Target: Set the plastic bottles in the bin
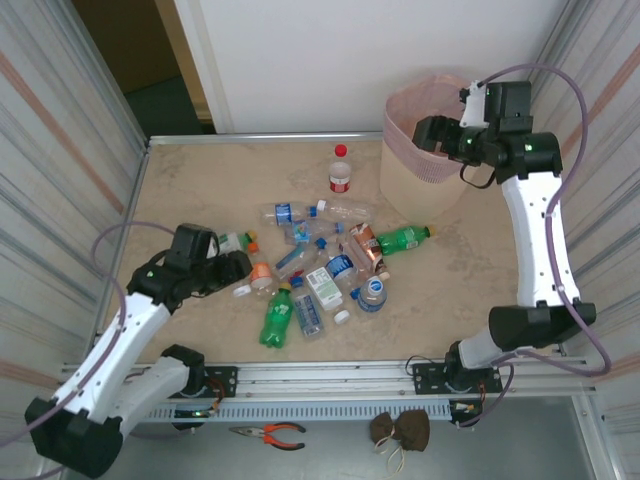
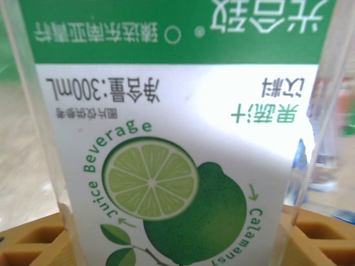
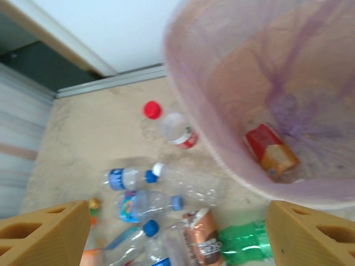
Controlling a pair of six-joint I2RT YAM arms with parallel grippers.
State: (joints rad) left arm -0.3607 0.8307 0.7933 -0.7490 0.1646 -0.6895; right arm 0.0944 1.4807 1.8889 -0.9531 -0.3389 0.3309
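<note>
Left tool (image 1: 238,268), honeycombed orange fingers (image 2: 33,244) flanking clear lime-label bottle (image 2: 177,138), grip uncertain; right tool (image 3: 177,233) gapes by pink-lined bin (image 1: 415,195).

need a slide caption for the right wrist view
Pink-lined bin with a red-labelled bottle inside; other bottles lie scattered on the table

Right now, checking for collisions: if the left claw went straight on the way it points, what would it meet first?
The bottles on the table, beyond the lime-label juice bottle sitting between the fingers of the left claw; whether they touch it is unclear.
</note>
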